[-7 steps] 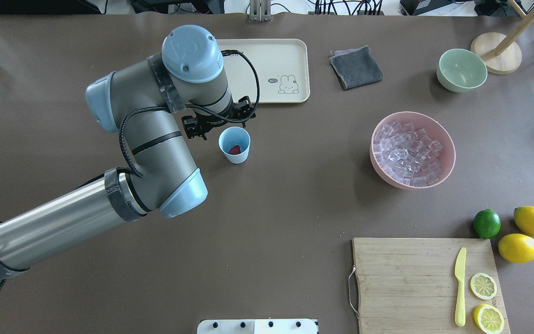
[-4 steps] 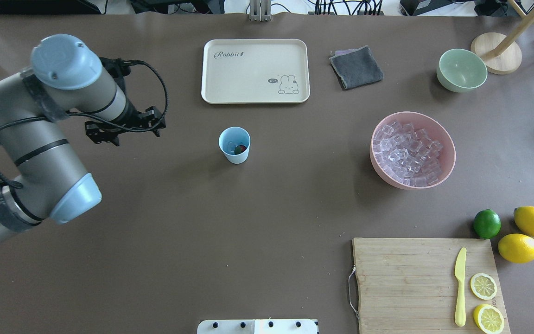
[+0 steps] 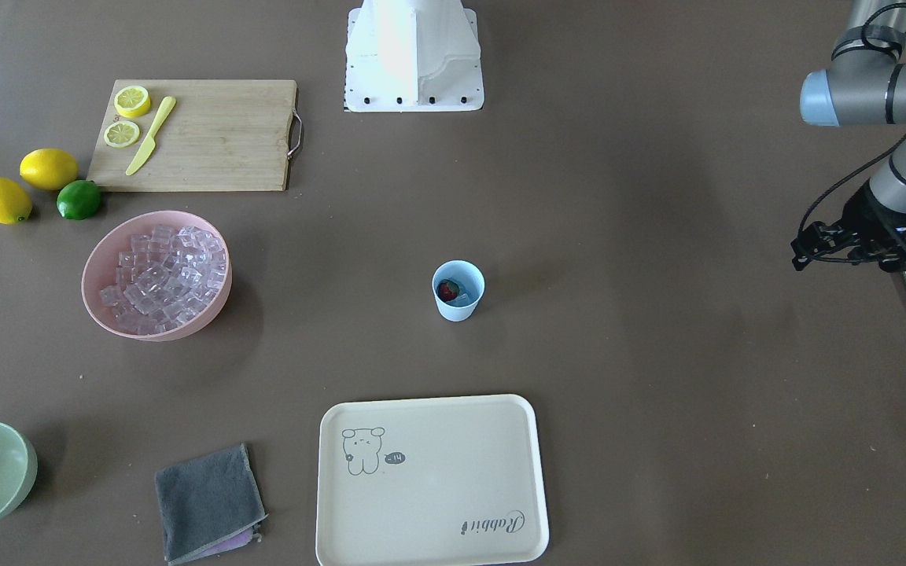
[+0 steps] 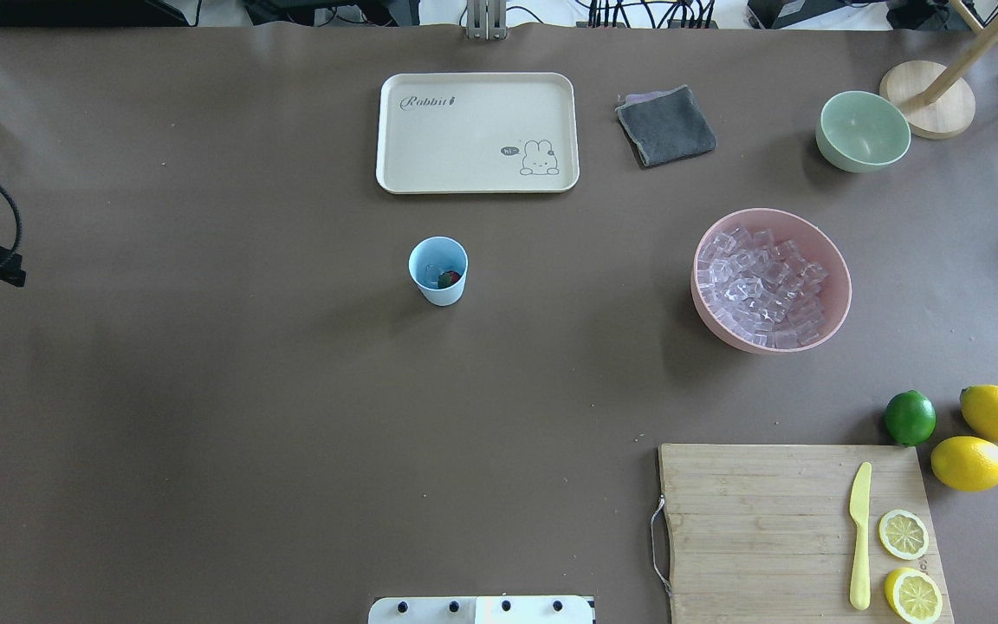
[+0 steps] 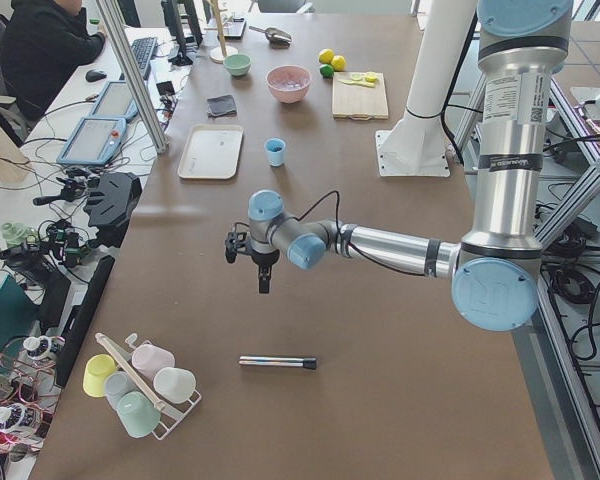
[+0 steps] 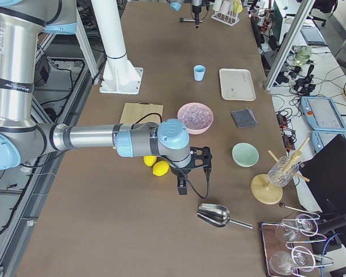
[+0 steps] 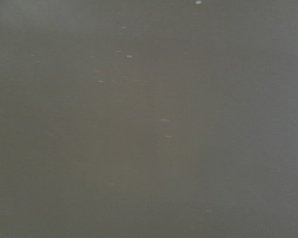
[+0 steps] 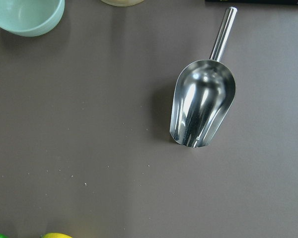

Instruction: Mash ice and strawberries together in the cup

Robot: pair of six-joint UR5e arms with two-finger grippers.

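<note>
Pictured centrally on desk (image 4: 222, 407): small pale-blue plastic cup (image 4: 438, 270) holding red strawberry (image 4: 450, 278) and clear ice (image 3: 462, 295), awaiting mashing. Hovering well apart, near slim metal rod (image 5: 277, 362), presumed masher: left end effector (image 5: 264, 282), grip open.

Pale-blue cup (image 4: 443, 297); red, green-tipped strawberry (image 4: 450, 278); pink bowl (image 4: 844, 299); clear ice (image 4: 759, 286); cream tray (image 4: 464, 130) with rabbit drawing; brown counter (image 4: 291, 433).

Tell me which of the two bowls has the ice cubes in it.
The pink bowl, the larger one and the nearer to the cup: it is heaped with clear ice cubes. The pale-green bowl shows nothing inside.
</note>
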